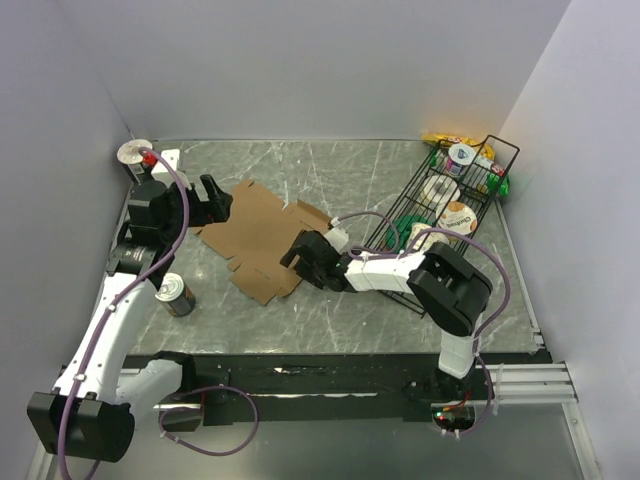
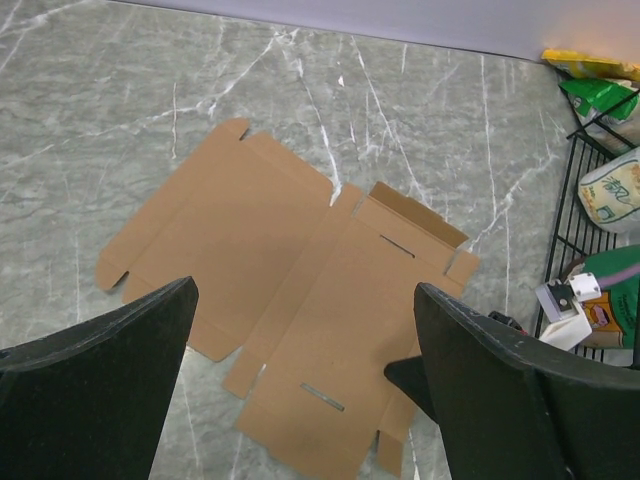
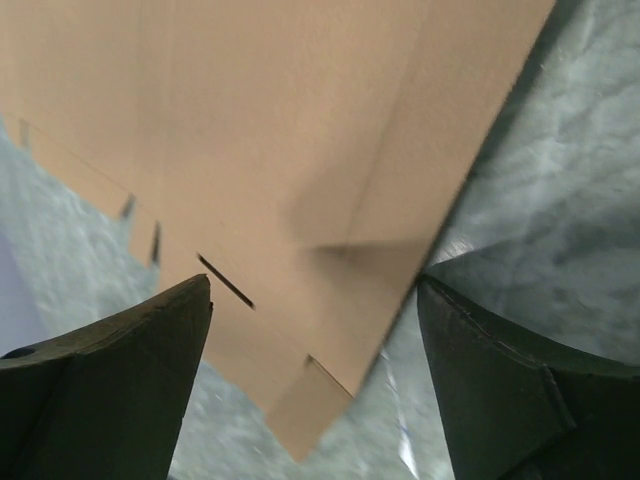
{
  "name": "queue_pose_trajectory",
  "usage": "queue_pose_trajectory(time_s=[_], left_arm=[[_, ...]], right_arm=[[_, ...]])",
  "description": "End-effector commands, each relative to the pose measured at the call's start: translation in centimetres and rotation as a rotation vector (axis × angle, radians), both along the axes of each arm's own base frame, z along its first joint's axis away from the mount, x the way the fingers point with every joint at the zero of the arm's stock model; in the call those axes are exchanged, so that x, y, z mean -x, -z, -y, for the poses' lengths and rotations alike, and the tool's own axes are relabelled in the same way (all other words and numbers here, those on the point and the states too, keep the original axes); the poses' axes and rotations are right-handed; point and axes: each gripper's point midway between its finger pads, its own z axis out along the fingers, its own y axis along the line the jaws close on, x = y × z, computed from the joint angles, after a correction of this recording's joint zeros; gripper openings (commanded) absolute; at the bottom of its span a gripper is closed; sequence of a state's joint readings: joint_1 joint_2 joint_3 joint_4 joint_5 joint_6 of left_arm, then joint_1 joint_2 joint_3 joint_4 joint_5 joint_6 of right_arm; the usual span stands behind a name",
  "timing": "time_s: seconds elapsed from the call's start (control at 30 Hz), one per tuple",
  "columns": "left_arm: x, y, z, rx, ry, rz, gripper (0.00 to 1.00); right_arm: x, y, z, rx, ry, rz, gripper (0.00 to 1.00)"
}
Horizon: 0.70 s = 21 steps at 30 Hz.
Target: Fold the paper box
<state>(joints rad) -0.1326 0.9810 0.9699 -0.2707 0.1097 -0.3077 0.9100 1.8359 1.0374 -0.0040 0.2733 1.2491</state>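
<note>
Top external, flat paper box (image 1: pixel 262 238), left fingers (image 2: pixel 100 390) released, right fingers (image 3: pixel 110 390) seemingly released

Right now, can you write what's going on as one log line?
paper box: unfolded sheet on table | left claw: open, empty, by box's left edge | right claw: open, empty, at box's right edge

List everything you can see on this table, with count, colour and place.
paper box: one, brown, flat sheet left of centre
wire basket: one, black, right side
packaged goods: several, mostly white, in the basket
packets: at least two, yellow and green, far right corner
can: one, silver-topped, near left
round container: one, white-topped, far left corner
table: one, grey marble
left gripper: one, black, open, over the sheet's left edge
right gripper: one, black, open, at the sheet's right edge
</note>
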Motion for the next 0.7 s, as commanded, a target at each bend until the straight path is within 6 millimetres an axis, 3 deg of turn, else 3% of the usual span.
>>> queue_pose_trajectory(time_s=[0.0,0.23,0.33,0.47,0.5,0.67], left_arm=[[-0.1,-0.9,0.9,-0.003,0.041,0.034,0.96],[0.3,-1.1,1.8,0.000,0.085,0.046,0.96],[0.4,-1.0,2.1,0.002,0.097,0.044,0.96],[0.4,-1.1,2.2,0.001,0.100,0.047,0.96],[0.4,-1.1,2.2,0.001,0.100,0.049,0.96],[0.4,-1.0,2.3,0.004,0.105,0.048,0.96]], right_arm=[[-0.5,2.9,1.5,0.014,0.125,-0.018,0.88],[-0.3,4.9,2.3,-0.083,0.201,0.003,0.73],[-0.4,5.2,2.5,-0.053,0.190,0.027,0.72],[-0.8,4.8,2.8,-0.040,0.166,0.124,0.67],[-1.2,3.9,2.2,-0.078,0.154,0.165,0.66],[-1.5,3.8,1.7,-0.116,0.114,0.226,0.57]])
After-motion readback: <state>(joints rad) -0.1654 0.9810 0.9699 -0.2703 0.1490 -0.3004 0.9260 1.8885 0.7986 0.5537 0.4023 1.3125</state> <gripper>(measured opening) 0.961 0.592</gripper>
